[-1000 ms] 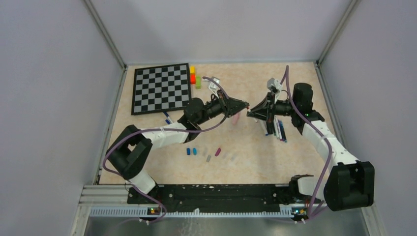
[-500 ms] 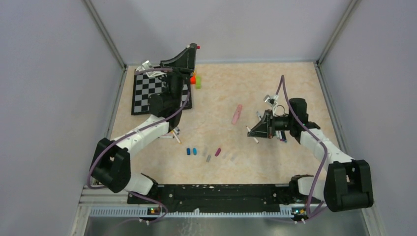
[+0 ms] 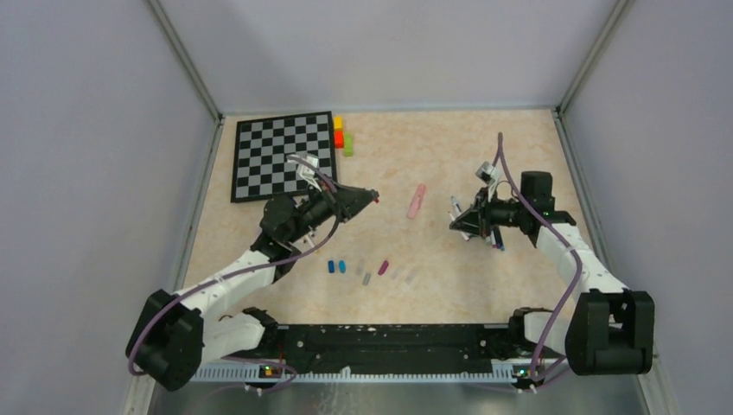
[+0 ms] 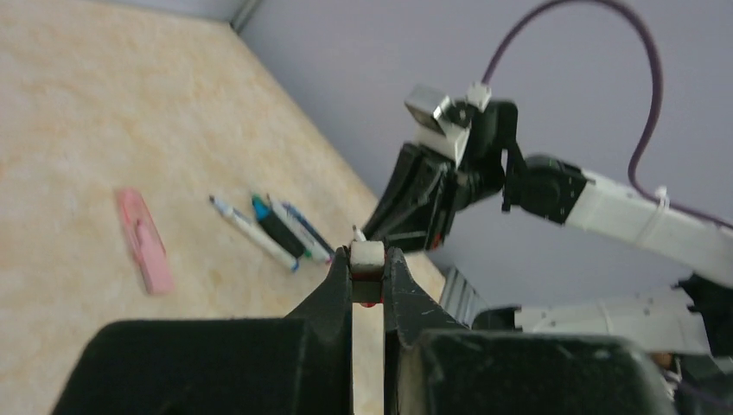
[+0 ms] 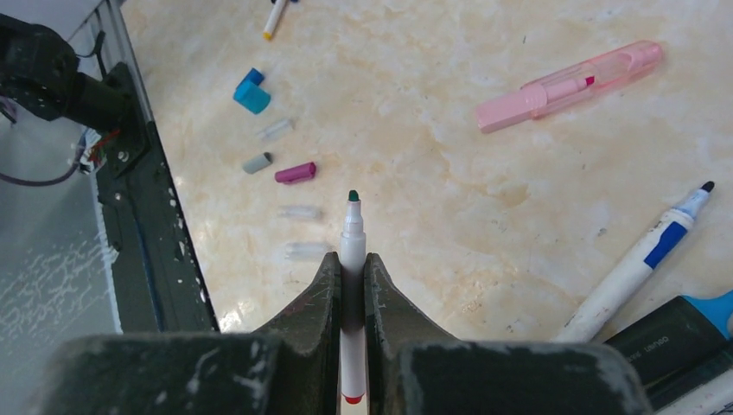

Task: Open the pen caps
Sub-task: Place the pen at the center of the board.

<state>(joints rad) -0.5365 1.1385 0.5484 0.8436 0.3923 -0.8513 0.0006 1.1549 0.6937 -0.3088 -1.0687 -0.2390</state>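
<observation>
My left gripper (image 3: 370, 196) hangs above the table left of centre, shut on a small red-and-white pen cap (image 4: 367, 258) that sits between its fingertips (image 4: 339, 275). My right gripper (image 3: 456, 225) is shut on a thin white pen (image 5: 351, 240) whose bare dark tip points toward the table's left. Loose caps lie in a row near the front: blue (image 3: 335, 266), grey (image 3: 366, 278), magenta (image 3: 384, 267) and clear ones (image 3: 410, 277). They also show in the right wrist view, blue (image 5: 251, 92) and magenta (image 5: 296, 173). More pens (image 3: 493, 233) lie under the right arm.
A pink highlighter (image 3: 417, 201) lies between the two grippers, capped in the right wrist view (image 5: 570, 86). A chessboard (image 3: 283, 156) lies at the back left, with yellow, red and green blocks (image 3: 341, 136) beside it. The black base rail (image 3: 380, 337) runs along the front.
One second ago both grippers met at the centre. The left arm then swung high over the chessboard and has come back down left of centre. The right gripper moved down and toward the front with the pen.
</observation>
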